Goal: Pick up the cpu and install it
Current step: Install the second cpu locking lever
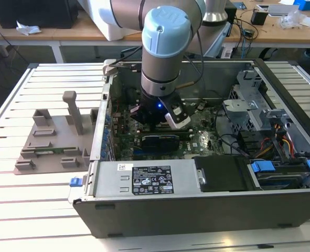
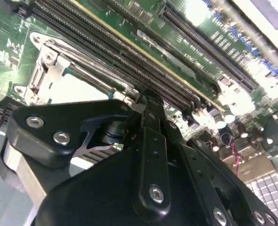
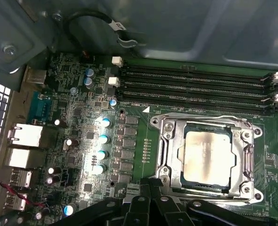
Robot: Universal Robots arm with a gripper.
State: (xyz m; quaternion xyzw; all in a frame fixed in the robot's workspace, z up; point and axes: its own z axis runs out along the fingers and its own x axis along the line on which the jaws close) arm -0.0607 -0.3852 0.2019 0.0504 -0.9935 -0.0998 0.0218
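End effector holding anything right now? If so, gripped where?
Apparently nothing. The cpu already sits in the motherboard socket, with the end effector beside the socket frame, apart from the chip.

You are looking at the computer case [image 1: 196, 205] lying open on the slatted table [image 1: 39, 199], with the fixture block [image 1: 55, 139] sitting at its side toward the exterior view's left. The arm is reaching down into the case over the motherboard [image 3: 91, 141]. The cpu [image 3: 207, 157] is sitting in its socket [image 3: 169, 155], with the memory slots [image 3: 195, 87] lying just beside it.
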